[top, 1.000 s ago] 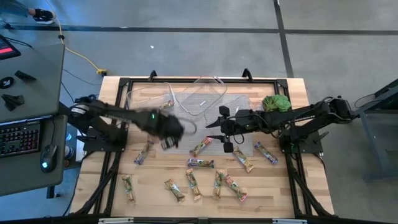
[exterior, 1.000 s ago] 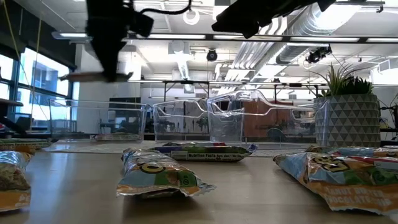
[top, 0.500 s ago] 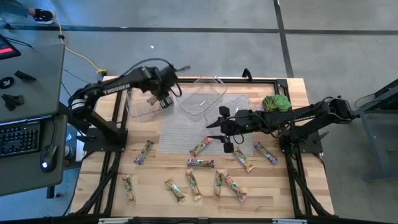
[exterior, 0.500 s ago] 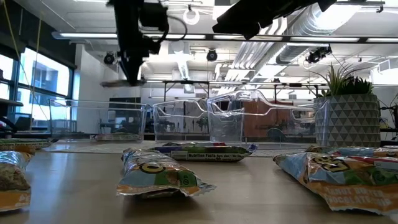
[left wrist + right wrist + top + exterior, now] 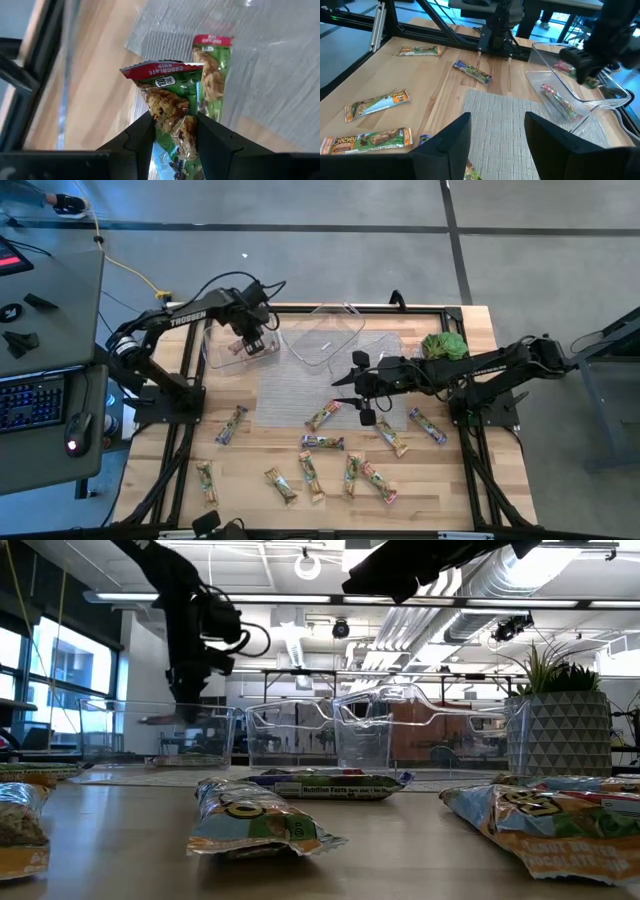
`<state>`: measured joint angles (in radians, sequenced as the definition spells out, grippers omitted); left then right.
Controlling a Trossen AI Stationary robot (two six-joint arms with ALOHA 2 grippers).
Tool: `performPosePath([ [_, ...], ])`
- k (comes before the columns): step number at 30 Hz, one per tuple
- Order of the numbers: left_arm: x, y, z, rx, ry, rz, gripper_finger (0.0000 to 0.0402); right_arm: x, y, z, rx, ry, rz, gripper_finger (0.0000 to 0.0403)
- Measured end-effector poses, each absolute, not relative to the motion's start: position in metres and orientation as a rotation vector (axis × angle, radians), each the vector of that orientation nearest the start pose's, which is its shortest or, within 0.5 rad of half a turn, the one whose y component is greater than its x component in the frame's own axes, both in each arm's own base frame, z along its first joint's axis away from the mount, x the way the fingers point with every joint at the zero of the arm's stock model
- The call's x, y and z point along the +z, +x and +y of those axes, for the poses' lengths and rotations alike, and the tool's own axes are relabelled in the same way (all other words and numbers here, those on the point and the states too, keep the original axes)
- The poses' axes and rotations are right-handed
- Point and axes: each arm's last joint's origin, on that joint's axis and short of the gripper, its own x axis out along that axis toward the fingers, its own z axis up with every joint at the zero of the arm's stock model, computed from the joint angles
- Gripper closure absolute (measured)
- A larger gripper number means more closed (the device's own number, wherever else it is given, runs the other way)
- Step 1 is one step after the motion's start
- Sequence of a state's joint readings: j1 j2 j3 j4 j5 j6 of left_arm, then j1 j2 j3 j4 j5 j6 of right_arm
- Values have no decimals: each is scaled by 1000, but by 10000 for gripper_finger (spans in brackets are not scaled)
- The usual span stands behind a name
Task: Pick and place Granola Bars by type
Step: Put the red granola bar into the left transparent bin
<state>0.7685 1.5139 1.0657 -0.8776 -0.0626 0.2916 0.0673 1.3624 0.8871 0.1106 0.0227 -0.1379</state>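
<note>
Green-wrapped granola bars lie scattered on the near wooden table. Mid-table, the right gripper hovers above the grey mat, fingers wide apart and empty. Farther back, the left gripper pinches a red-topped chocolate chip bar over the left clear tub, where another bar lies.

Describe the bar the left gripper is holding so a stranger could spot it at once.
Find the clear tub at the table's far left corner. Above it, the left gripper pinches a green chocolate-chip bar with a red end; unlike the matching bar lying inside the tub, it hangs in the air.
</note>
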Motion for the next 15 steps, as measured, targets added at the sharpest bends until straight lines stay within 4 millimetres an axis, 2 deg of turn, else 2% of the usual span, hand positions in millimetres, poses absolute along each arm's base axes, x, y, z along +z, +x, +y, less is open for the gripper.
performPosePath([
  [7,191,197,192,543,-187,1265,275,268,300,20,69,-153,363,234],
  [15,190,196,193,600,-190,1264,248,268,300,20,69,-150,364,234],
])
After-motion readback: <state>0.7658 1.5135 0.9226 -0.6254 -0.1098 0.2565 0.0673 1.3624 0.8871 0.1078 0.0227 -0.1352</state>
